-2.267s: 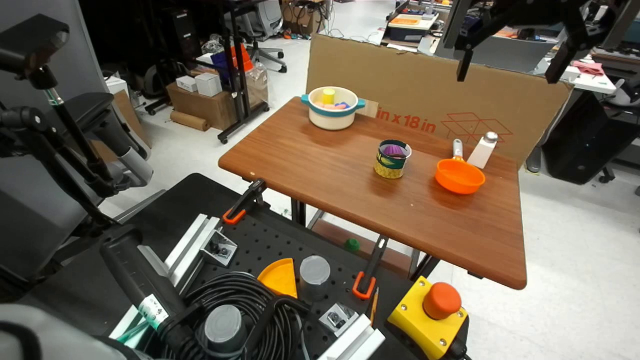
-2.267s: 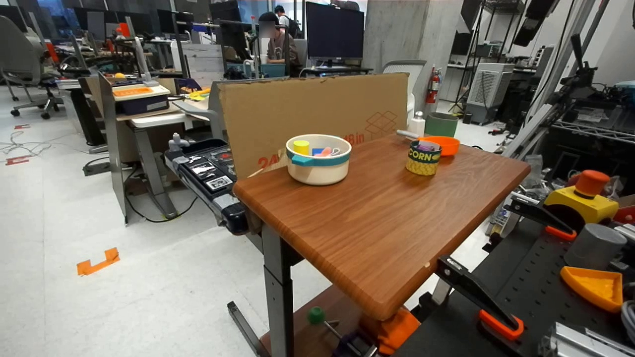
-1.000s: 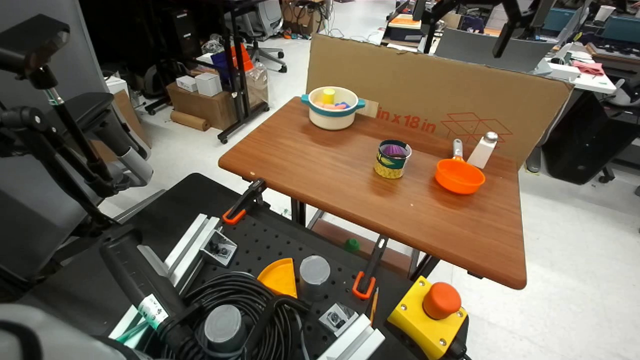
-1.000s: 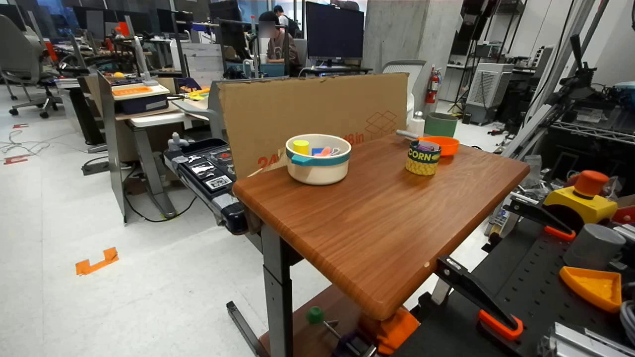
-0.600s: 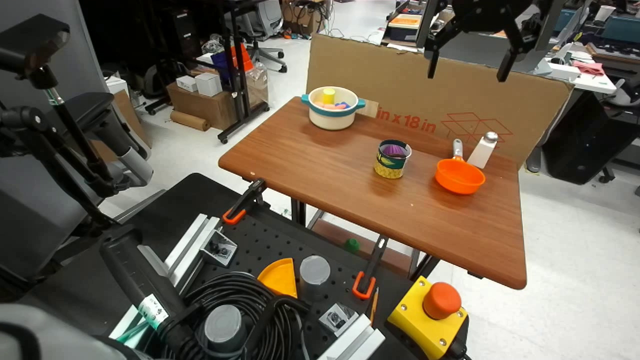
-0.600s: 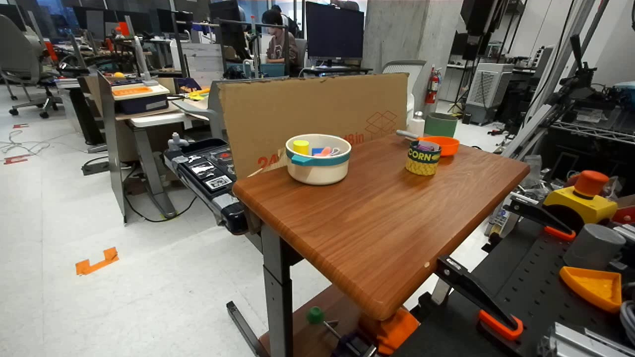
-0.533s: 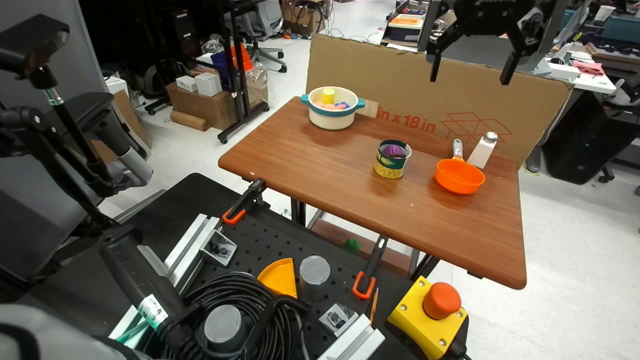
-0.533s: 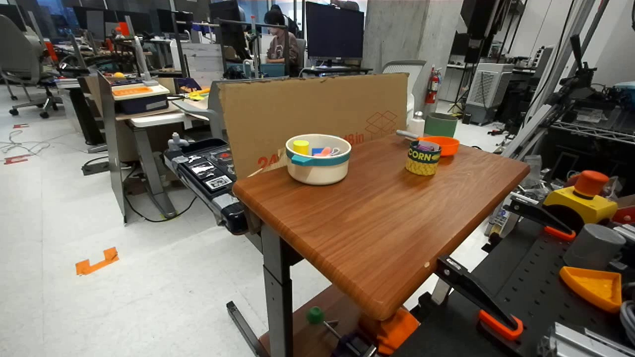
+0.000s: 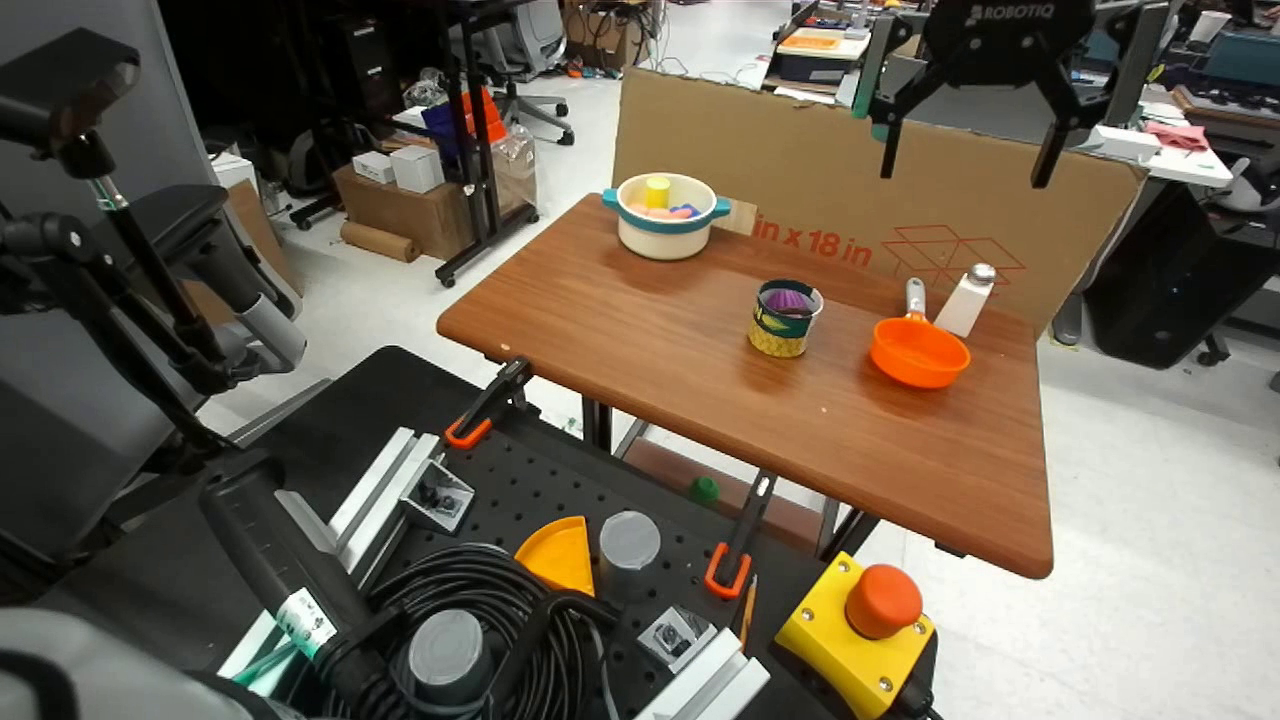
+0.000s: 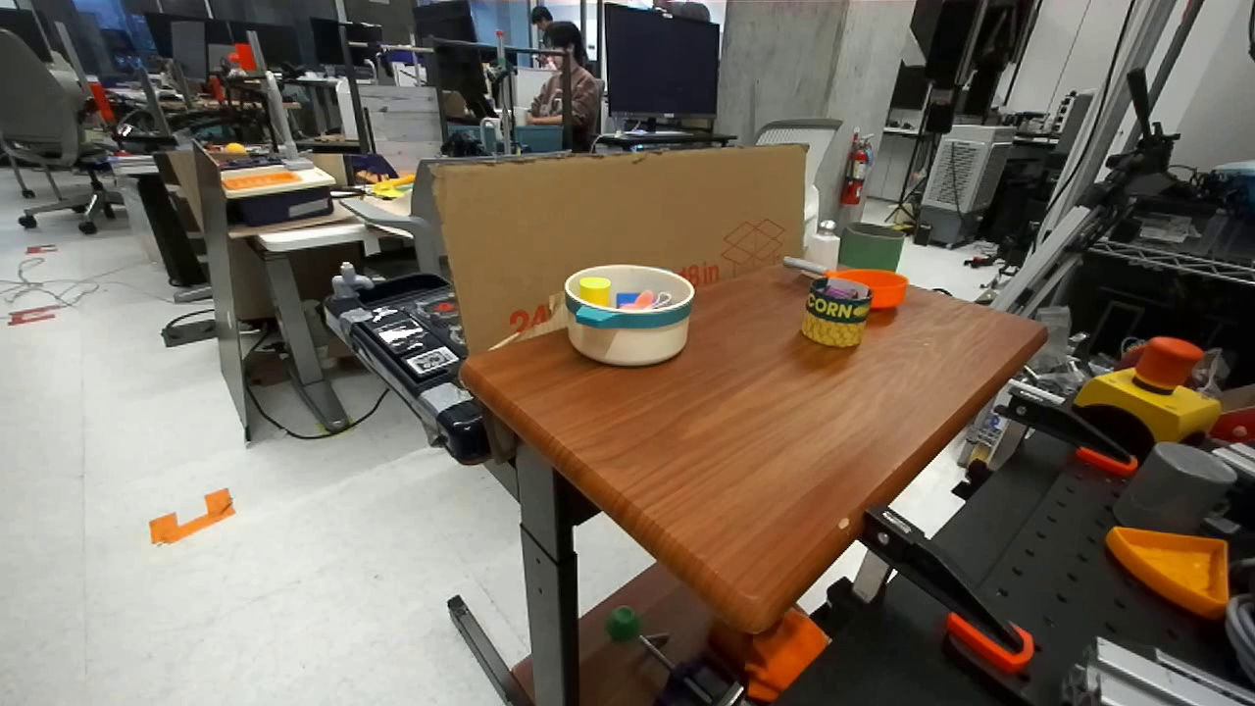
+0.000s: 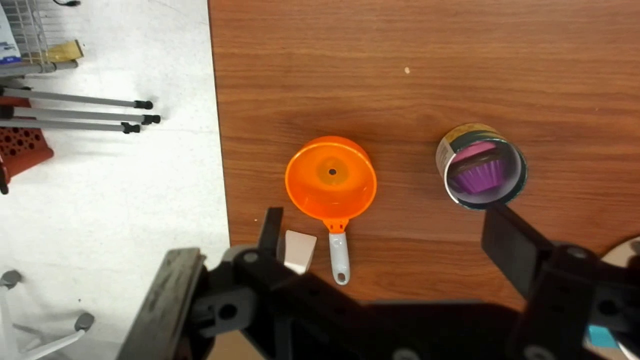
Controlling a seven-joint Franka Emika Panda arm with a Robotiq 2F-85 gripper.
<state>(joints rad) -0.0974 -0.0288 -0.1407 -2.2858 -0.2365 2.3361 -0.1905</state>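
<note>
High over the table's back right part, my gripper [image 9: 966, 170] stands open with nothing between its fingers. Below it in the wrist view lies an orange pan [image 11: 331, 197] with a pale grey handle [image 11: 339, 255]. A white shaker [image 11: 300, 250] with a silver top [image 9: 983, 272] is beside that handle, partly hidden by the left finger [image 11: 271, 232]. To the right is a corn can [image 10: 836, 328] holding a purple cupcake-like piece [image 11: 482, 177]; the right finger [image 11: 515, 245] overlaps its rim in view. A cream pot [image 10: 627, 343] with teal handles stands farther along.
The pot holds a yellow cylinder [image 10: 594, 290] and other small pieces. A cardboard panel [image 9: 800, 150] rises along the back edge of the wooden table [image 9: 640, 330]. Two clamps [image 9: 735, 540] grip the front edge. A red emergency button [image 9: 885, 600] sits on the black cart in front.
Over the last second, my gripper has come down and a little to the right in an exterior view, staying open. The things on the table have not moved.
</note>
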